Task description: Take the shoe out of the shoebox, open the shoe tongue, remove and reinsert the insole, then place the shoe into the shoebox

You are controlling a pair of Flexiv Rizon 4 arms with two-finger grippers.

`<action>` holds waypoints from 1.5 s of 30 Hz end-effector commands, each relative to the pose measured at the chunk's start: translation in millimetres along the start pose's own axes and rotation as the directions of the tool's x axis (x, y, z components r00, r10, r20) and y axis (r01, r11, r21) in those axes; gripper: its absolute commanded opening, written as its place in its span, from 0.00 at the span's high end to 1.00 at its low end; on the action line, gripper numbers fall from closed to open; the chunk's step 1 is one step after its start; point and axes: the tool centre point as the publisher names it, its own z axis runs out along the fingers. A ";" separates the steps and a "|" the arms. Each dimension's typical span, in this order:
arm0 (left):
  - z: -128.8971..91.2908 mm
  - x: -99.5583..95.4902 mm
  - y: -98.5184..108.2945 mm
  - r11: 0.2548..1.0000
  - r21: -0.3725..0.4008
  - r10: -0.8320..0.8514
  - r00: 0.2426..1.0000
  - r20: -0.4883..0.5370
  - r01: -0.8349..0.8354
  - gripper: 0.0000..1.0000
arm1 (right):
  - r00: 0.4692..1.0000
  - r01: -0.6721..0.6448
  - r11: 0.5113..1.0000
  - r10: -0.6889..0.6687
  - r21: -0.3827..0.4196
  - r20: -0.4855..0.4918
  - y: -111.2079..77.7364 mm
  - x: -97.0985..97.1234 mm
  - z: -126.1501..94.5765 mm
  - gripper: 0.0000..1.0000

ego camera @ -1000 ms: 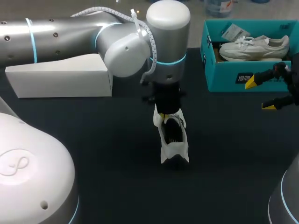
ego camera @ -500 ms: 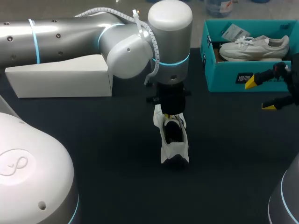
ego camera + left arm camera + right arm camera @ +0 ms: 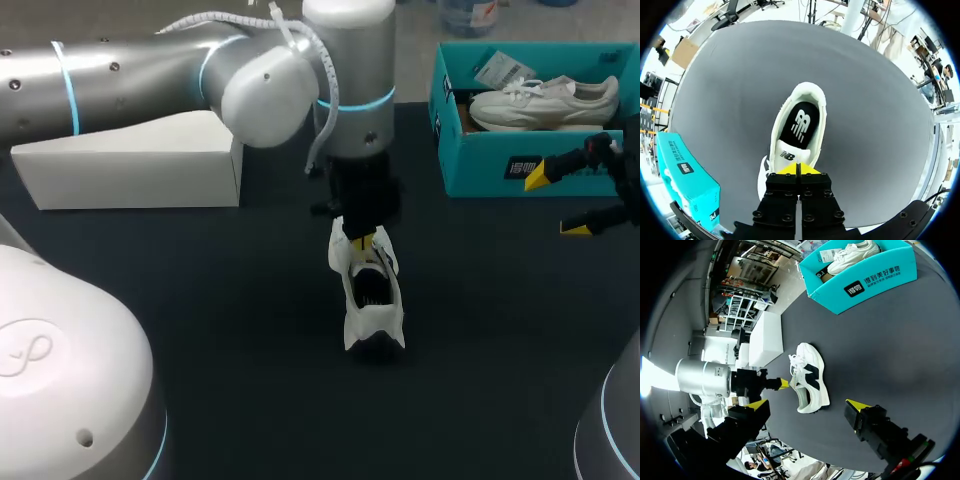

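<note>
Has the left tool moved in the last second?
Yes, slightly. Against the shoe, which has stayed put, the left tool and its wrist have drawn back toward the table's far side.

Out across the head view runs a broad tabletop (image 3: 200, 330), dark and matte, almost black. From the left wrist view that same tabletop (image 3: 880, 125) comes up plain mid-grey under soft, even light. The right wrist view shows it (image 3: 900, 355) charcoal, smooth, lit gently overall.
</note>
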 end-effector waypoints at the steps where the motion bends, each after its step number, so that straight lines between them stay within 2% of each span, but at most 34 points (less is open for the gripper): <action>1: -5.5 -3.1 5.7 0.981 0.181 -0.066 0.997 -0.028 0.070 1.00 | 1.000 -0.001 1.000 0.001 -0.001 0.004 -0.5 0.1 0.4 0.00; 17: -5.5 -3.1 5.7 0.981 0.181 -0.066 0.997 -0.028 0.070 1.00 | 1.000 -0.001 1.000 0.001 -0.001 0.004 -0.5 0.1 0.4 0.00; 18: -5.9 -2.0 2.1 0.982 0.147 -0.115 0.992 -0.041 0.120 1.00 | 1.000 -0.001 1.000 0.001 -0.001 0.004 -0.5 0.1 0.4 0.00; 19: -5.5 -2.1 0.2 0.973 0.125 -0.186 0.980 -0.068 0.193 1.00 | 1.000 -0.001 1.000 0.001 -0.001 0.004 -0.5 0.1 0.4 0.00; 21: -7.1 -3.7 -2.2 0.931 0.012 -0.363 0.931 -0.019 0.364 1.00 | 1.000 -0.001 1.000 0.001 -0.001 0.004 -0.5 0.1 0.4 0.00; 22: -8.0 -4.9 -2.3 0.895 -0.001 -0.445 0.895 -0.014 0.445 1.00 | 1.000 -0.001 1.000 0.001 -0.001 0.004 -0.5 0.1 0.4 0.00; 23: -11.1 -4.5 -2.8 0.851 0.020 -0.525 0.851 0.022 0.525 1.00 | 1.000 -0.001 1.000 0.001 -0.001 0.004 -0.5 0.1 0.4 0.00; 24: -12.2 -5.3 0.0 0.762 -0.021 -0.645 0.761 0.072 0.648 1.00 | 1.000 -0.001 1.000 0.001 -0.001 0.004 -0.5 0.1 0.4 0.00; 25: -10.7 -4.6 0.1 0.719 -0.019 -0.693 0.718 0.063 0.695 1.00 | 1.000 -0.001 1.000 0.001 -0.001 0.004 -0.5 0.1 0.4 0.00; 43: -10.7 -4.6 0.1 0.719 -0.019 -0.693 0.718 0.063 0.695 1.00 | 1.000 -0.001 1.000 0.001 -0.001 0.004 -0.5 0.1 0.4 0.00; 44: -11.6 -2.8 -0.7 0.687 -0.003 -0.725 0.685 0.075 0.727 1.00 | 1.000 -0.001 1.000 0.001 -0.001 0.004 -0.5 0.1 0.4 0.00; 45: -12.6 -1.9 -0.6 0.642 0.023 -0.766 0.641 0.045 0.766 1.00 | 1.000 -0.001 1.000 0.001 -0.001 0.004 -0.5 0.1 0.4 0.00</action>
